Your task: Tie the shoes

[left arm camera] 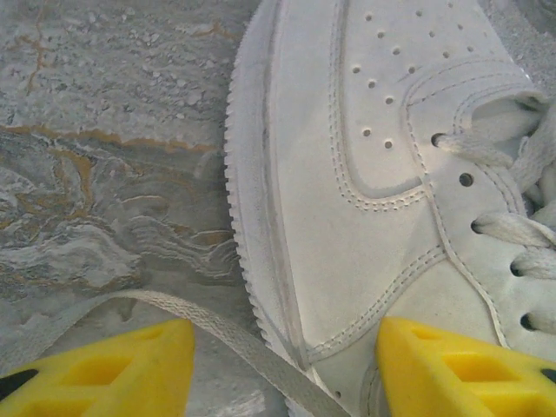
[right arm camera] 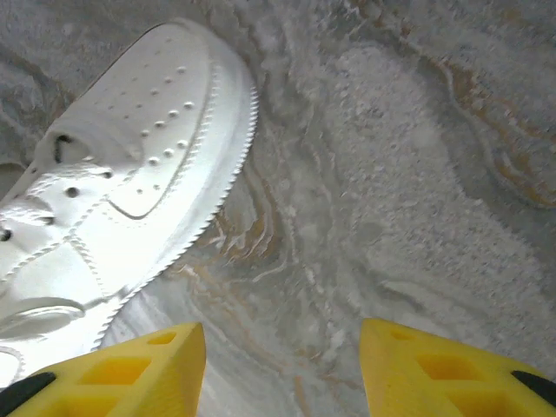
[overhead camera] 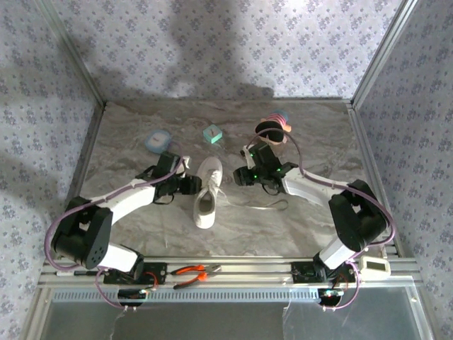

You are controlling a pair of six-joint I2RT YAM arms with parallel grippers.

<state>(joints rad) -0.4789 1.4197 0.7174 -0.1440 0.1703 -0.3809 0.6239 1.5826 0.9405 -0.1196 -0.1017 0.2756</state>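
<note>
Sneaker (overhead camera: 207, 195) laces (left arm camera: 217, 328) are seen untied — no knot begun, all tying is left; left gripper (left arm camera: 285, 347) and right gripper (right arm camera: 282, 339) are held parted, nothing pinched.

Black-white arms (overhead camera: 120, 202), yellow fingers (left arm camera: 113, 369), purple cables (overhead camera: 47, 244)

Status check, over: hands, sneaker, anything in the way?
Left hand open astride a loose lace. Right hand open beside the toe. Sneaker upright, untied, between both. Pliers at near edge, well clear.
</note>
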